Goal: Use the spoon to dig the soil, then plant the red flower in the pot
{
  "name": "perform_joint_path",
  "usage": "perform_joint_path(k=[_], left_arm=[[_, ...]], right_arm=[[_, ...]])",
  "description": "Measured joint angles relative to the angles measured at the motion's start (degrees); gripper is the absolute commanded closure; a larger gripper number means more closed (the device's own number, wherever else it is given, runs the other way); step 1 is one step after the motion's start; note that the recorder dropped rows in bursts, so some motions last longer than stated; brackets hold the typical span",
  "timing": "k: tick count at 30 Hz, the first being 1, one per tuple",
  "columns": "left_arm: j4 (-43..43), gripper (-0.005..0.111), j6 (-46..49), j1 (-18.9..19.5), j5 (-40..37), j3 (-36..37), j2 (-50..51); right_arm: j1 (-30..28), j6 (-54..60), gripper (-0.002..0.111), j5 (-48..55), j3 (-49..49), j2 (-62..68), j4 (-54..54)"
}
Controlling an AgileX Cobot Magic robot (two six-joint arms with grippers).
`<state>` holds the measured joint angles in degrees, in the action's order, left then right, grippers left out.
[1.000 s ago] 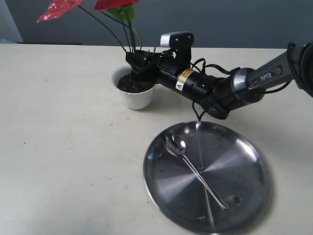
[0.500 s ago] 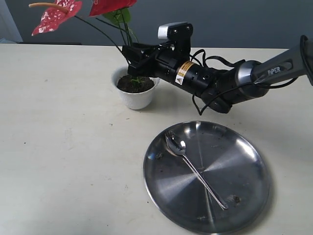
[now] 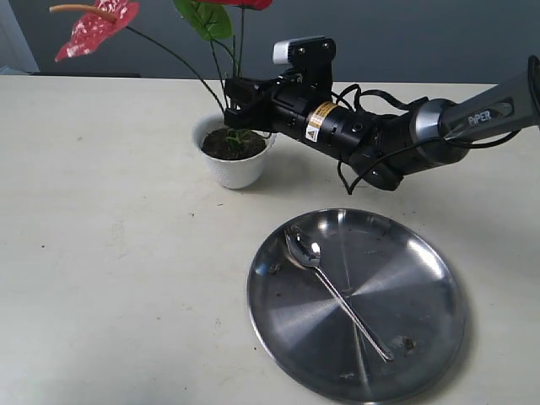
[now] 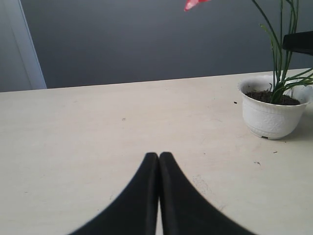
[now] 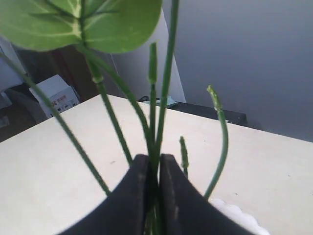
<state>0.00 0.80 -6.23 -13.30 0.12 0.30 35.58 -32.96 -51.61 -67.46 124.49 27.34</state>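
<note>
The white pot stands at the back of the table with dark soil in it. The red flower rises from the pot, its green stems nearly upright. My right gripper is shut on those stems just above the pot's rim, the jaws pinching the stem bundle. The spoon lies in the steel plate, bowl toward the pot. My left gripper is shut on nothing, high over bare table, with the pot far off to its side.
The large round steel plate sits near the front right of the table, with crumbs of soil on it. A dark wall runs behind the table's far edge.
My right gripper has closed on the flower's stems, which now stand straighter in the pot. The spoon and plate have not moved.
</note>
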Motion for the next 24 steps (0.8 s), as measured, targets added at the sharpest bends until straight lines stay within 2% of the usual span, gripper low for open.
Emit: perform_joint_path(k=[16,20,24], left_arm=[[0.0,0.106,0.0,0.0,0.0,0.0,0.0],[0.0,0.106,0.0,0.0,0.0,0.0,0.0],[0.0,0.106,0.0,0.0,0.0,0.0,0.0]], right_arm=[[-0.1,2.1,0.107,2.1,0.0,-0.3,-0.5],[-0.1,2.1,0.072,3.0,0.0,-0.3,-0.5],[-0.1,2.1,0.070,5.4,0.0,-0.1,-0.2]])
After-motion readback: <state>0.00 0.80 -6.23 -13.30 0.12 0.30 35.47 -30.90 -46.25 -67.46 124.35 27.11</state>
